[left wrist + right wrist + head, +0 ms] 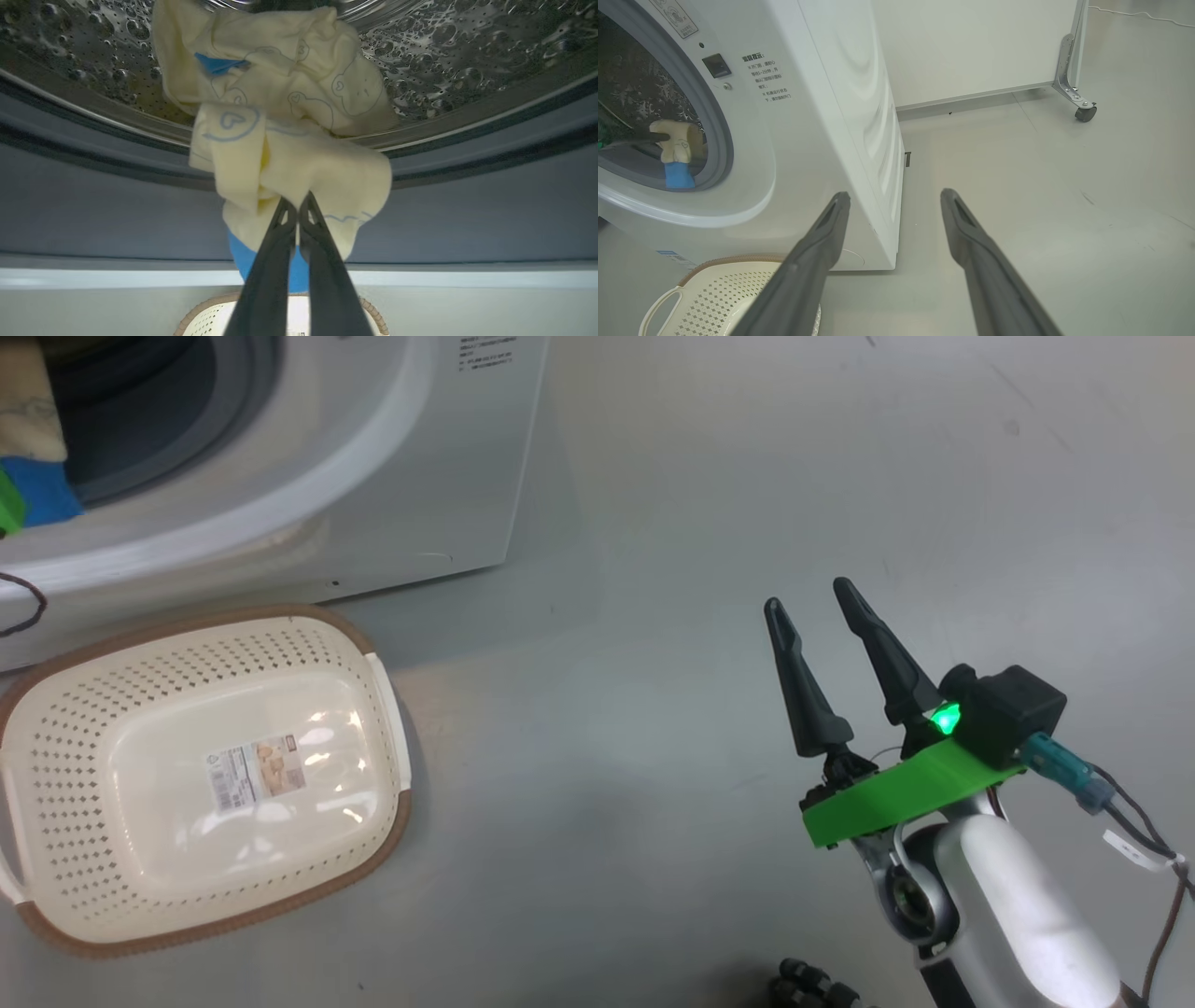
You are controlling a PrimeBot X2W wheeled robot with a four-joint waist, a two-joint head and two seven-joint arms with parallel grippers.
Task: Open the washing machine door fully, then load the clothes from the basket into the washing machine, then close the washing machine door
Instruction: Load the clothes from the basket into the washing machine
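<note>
One bundle of clothes (289,116) is held at the drum mouth of the one washing machine (373,457), clamped by the closed left gripper (297,198), whose fingers (266,270) partly hide its blue patch (243,256). The right gripper (808,595) is held open over the floor (607,756), apart from the one basket (187,644).

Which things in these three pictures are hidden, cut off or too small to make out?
- Head view: the left edge cuts off the clothes at the washing machine opening.
- Head view: the label in the basket is too small and glare-struck to read.
- Left wrist view: the left hand and bottom edge leave little of the basket.
- Right wrist view: the print on the machine's front is too small.
</note>
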